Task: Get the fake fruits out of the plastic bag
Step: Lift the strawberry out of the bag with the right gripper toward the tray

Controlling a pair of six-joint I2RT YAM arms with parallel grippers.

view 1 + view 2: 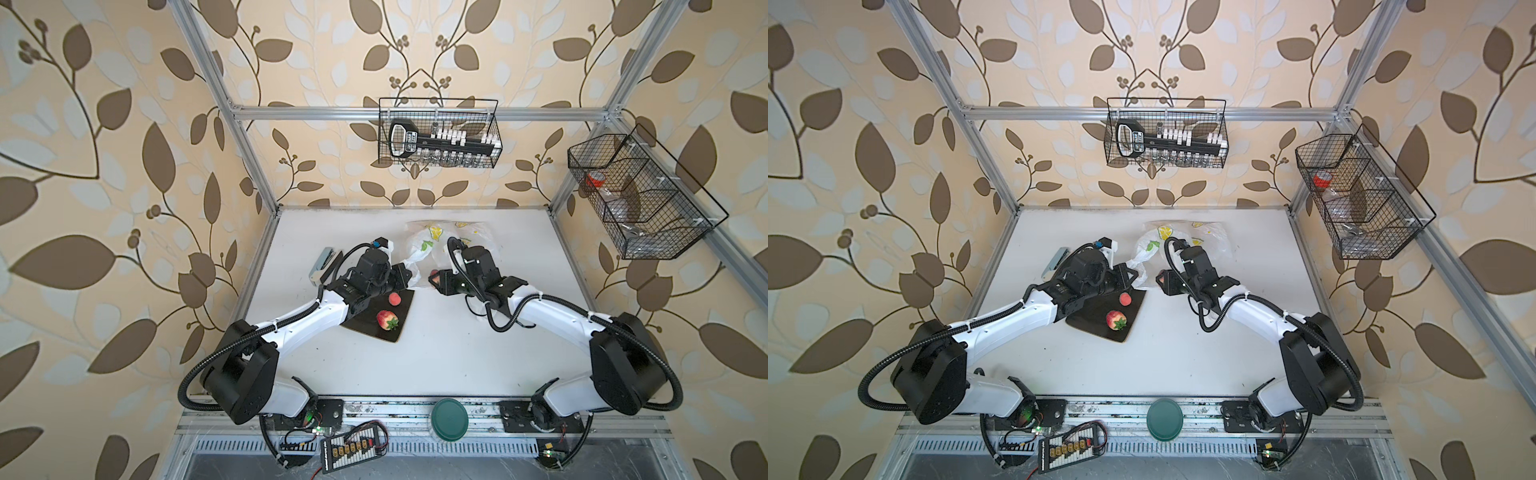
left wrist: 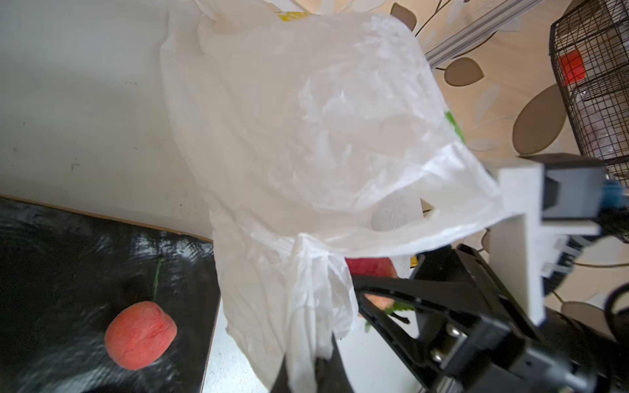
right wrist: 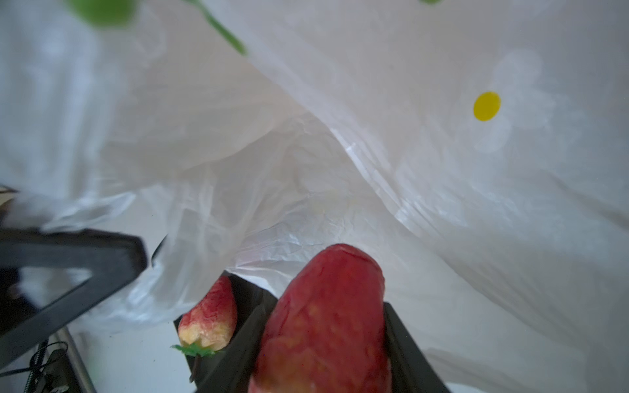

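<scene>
The white plastic bag with lemon prints lies at the back of the table, its mouth toward the front. My left gripper is shut on a bunched handle of the plastic bag and holds it up. At the mouth, my right gripper is shut on a red fake fruit. A strawberry and a peach rest on the black plate.
A grey stapler-like object lies left of the left arm. A green round lid sits on the front rail. Wire baskets hang on the back wall and on the right frame.
</scene>
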